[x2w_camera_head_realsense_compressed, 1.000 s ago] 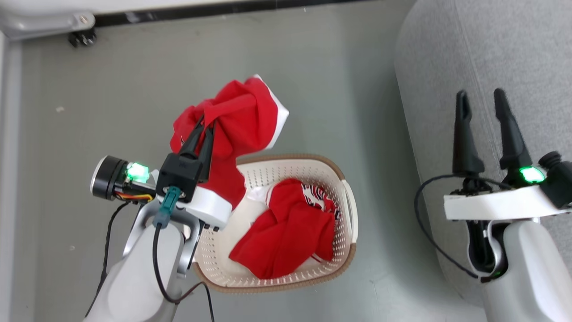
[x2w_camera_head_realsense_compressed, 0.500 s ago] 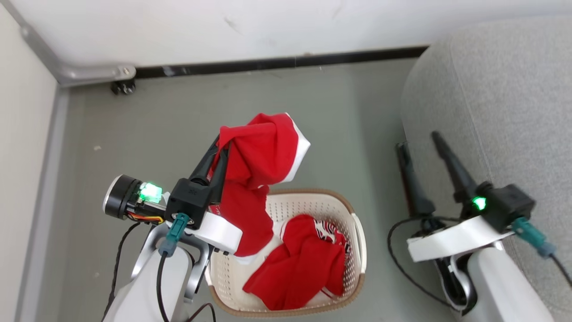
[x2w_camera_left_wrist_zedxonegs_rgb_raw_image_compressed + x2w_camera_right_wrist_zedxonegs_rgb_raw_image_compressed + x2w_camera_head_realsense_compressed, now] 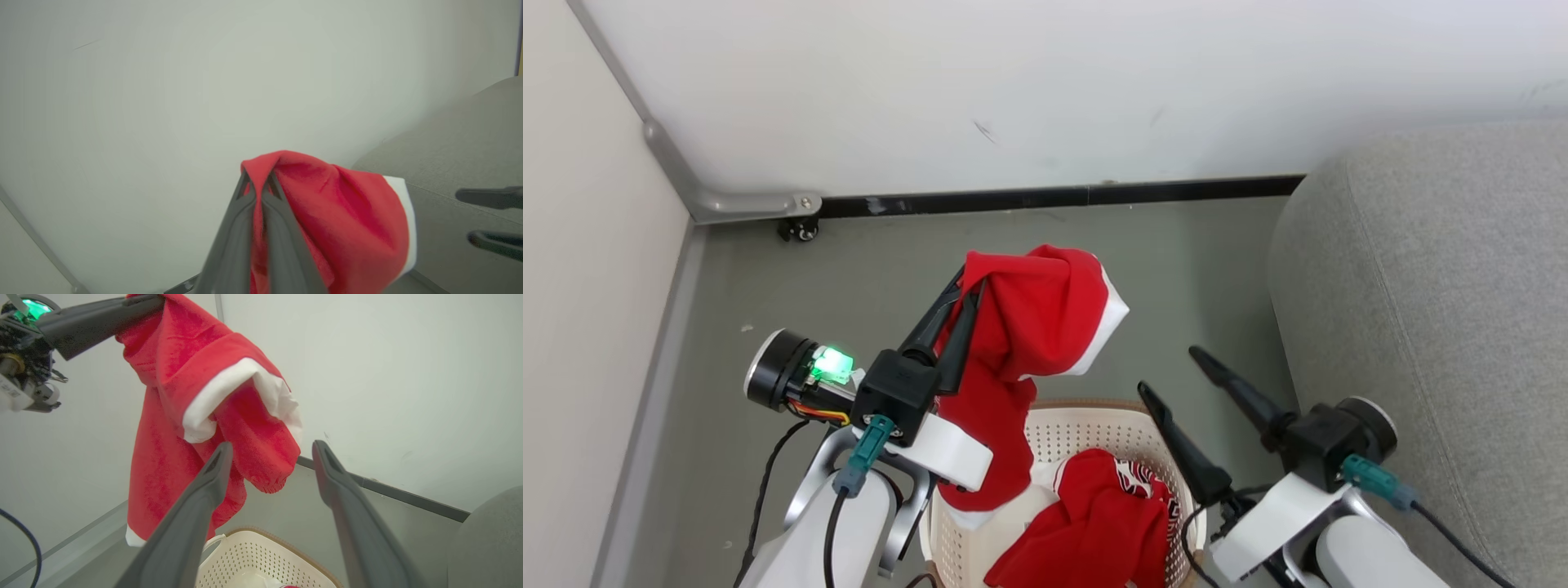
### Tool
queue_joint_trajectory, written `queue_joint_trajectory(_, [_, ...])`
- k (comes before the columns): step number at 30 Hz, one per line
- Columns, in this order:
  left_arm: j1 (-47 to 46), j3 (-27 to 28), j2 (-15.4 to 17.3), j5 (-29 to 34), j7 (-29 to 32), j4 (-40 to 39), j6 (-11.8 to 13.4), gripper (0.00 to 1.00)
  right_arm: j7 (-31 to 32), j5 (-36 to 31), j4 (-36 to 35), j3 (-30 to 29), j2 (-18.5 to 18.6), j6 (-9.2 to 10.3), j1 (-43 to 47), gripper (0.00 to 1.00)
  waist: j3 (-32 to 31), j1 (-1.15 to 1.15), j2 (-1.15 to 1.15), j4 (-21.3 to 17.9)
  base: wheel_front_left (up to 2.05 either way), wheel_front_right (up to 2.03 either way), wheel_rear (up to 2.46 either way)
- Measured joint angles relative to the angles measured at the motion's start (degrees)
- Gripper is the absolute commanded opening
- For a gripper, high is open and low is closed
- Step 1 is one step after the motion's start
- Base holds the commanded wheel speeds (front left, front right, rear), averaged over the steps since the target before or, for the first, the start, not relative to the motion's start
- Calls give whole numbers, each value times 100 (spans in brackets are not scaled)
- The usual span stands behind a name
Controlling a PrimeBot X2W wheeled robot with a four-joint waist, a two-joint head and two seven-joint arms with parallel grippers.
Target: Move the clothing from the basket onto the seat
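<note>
The left gripper (image 3: 970,286), two long dark fingers on a white wrist, points toward 1 o'clock in the head view. Its jaws are pinched tight on the top fold of a bright red fabric garment with a white band (image 3: 1029,318). The left wrist view shows the same thing, with the fingers (image 3: 233,228) pressed together and red cloth squeezed between them. The garment hangs free of the grey-green floor (image 3: 849,269). Its white-trimmed lower hem drops to the 9 o'clock rim of the cream-white perforated plastic basket with a brown woven-look rim (image 3: 1086,406), and I cannot tell whether the two touch. The basket sits at 6 o'clock in the head view. Inside it lies a second crumpled red garment with black-and-white striped lettering (image 3: 1094,531), heaped toward the basket's 3 o'clock side. The right gripper (image 3: 1170,369) is at 5 o'clock and aims toward 11 o'clock. Its jaws are spread wide and hold nothing. Seen from the right wrist, its fingers (image 3: 192,506) frame the hanging cloth's lower bulge, near it but apart, with the basket below. The large light-grey fabric-upholstered sofa with rounded edges (image 3: 1421,310) fills the 3 o'clock side, well apart from the held garment, and bears no clothing on the part that shows. At 12 o'clock a white wall (image 3: 1013,82) meets the floor along a black skirting strip (image 3: 1054,196). A grey metal bracket (image 3: 752,202) sits in the corner at 10 o'clock.
</note>
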State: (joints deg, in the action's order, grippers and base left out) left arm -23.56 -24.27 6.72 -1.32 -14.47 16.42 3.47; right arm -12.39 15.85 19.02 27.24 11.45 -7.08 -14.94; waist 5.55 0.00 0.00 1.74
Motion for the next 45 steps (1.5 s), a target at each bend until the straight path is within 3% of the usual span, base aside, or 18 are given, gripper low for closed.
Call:
queue_joint_trajectory(8, [35, -148, -1, 2, 0, -298, -121, 0, 285, 278, 19, 693, 328, 0, 20, 100, -297, 0, 0, 94, 0, 0, 0])
queue_joint_trajectory(22, [31, -334, 157, 54, -18, -1078, -408, 0, 357, 822, -3, 652, 868, 0, 83, 100, -548, 0, 0, 146, 0, 0, 0])
queue_joint_trajectory(45, [-81, -544, 241, 160, -18, -1679, -627, 0, 355, 1220, -265, 981, 1163, 0, -37, 100, -446, 0, 0, 100, 0, 0, 0])
